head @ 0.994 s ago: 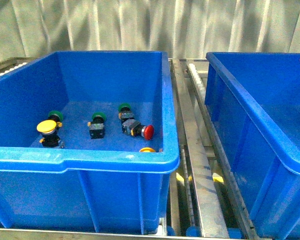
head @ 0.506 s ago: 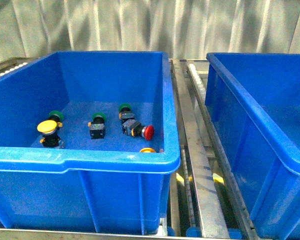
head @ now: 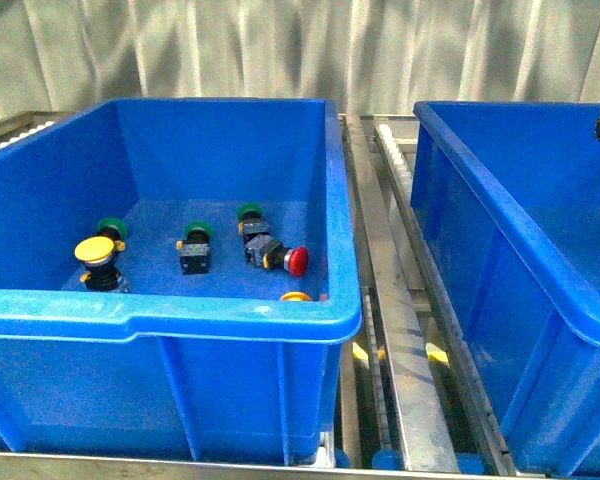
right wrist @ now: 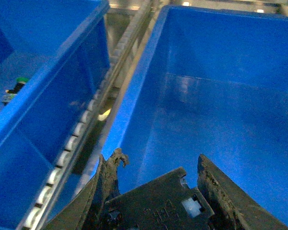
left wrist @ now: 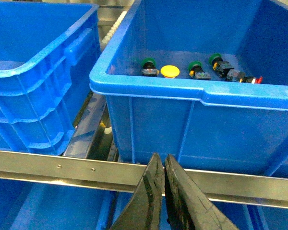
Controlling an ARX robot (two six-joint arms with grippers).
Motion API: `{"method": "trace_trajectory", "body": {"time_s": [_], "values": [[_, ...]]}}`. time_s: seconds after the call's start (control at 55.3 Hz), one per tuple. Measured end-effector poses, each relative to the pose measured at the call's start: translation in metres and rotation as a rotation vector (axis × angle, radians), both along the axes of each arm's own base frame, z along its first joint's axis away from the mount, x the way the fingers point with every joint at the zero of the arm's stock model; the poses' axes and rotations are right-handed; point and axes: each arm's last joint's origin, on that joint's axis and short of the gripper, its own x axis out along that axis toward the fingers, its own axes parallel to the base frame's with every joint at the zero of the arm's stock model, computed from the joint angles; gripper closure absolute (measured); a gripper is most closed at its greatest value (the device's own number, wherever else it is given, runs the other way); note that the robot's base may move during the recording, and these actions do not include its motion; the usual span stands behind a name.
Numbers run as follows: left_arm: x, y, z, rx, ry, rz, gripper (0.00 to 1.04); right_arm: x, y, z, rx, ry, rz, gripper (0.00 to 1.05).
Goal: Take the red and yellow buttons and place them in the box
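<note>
**Front view.** The yellow button [head: 94, 249] is standing at the left of the left box [head: 230, 315] floor. The red button [head: 297, 262] is lying right of centre, and a second yellow cap [head: 295, 296] is peeking over the near rim. Green-capped switches [head: 196, 236] are sitting between them.

**Wrist views.** At lower centre, the left fingers [left wrist: 152, 182] are pressing nearly together, holding nothing. The right fingers [right wrist: 221, 191] are hanging spread around a black-bodied button over the right box [right wrist: 221, 72].

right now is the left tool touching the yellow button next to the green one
Apart. Left wrist view: the left tool sits outside the blue bin, its wall between it and the yellow button on the bin floor.
</note>
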Motion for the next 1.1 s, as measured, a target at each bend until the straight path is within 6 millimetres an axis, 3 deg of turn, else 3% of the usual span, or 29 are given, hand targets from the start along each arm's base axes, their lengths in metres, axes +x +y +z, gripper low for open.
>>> {"method": "trace_trajectory", "body": {"time_s": [0.271,0.56,1.103], "values": [[0.0,0.0,0.0,0.0,0.0,0.0,0.52,0.004,-0.024,0.01,-0.008,-0.032,-0.059,0.65],[0.0,0.0,0.0,0.0,0.0,0.001,0.07,0.004,-0.045,0.013,0.059,-0.054,-0.144,0.65],[0.0,0.0,0.0,0.0,-0.001,-0.001,0.08,-0.012,-0.085,0.017,0.094,-0.057,-0.246,0.65]]}}
